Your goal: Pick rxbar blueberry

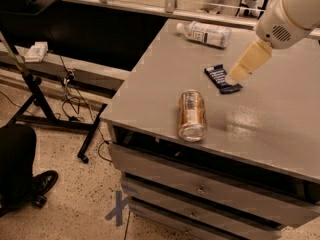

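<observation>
Gripper (235,76) hanging over the snack bar (218,77) on the bench (280,129).
The dark blue bar is lying flat, upper right of centre, with the gripper's tip overlapping its right edge; whether the gripper is spread or pressed together cannot be told.

Cream gripper (234,77), right of centre, hides the right edge of the flat navy-blue snack bar wrapper (218,77); white arm (292,9) cut off upper right.

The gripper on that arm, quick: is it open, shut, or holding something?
Gripper: at the rxbar blueberry on the table; open, shut or holding cannot be told.
</observation>
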Controlling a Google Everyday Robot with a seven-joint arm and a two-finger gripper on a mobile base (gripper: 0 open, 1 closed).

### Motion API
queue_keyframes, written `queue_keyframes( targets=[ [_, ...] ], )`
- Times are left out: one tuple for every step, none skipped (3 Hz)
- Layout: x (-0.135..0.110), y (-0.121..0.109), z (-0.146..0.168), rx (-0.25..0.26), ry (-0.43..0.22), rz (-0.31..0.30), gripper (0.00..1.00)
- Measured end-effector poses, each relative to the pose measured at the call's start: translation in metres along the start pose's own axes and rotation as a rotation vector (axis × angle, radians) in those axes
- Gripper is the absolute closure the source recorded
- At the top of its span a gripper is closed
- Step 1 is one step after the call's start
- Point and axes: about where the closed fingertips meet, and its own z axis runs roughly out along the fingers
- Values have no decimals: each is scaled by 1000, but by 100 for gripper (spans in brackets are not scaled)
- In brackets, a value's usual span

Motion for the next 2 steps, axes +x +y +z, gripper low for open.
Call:
queue_keyframes(
  targets=[
    [-8, -25, 39, 27, 1, 134, 0],
    [-7, -38, 68, 71, 28, 257, 0]
  ],
)
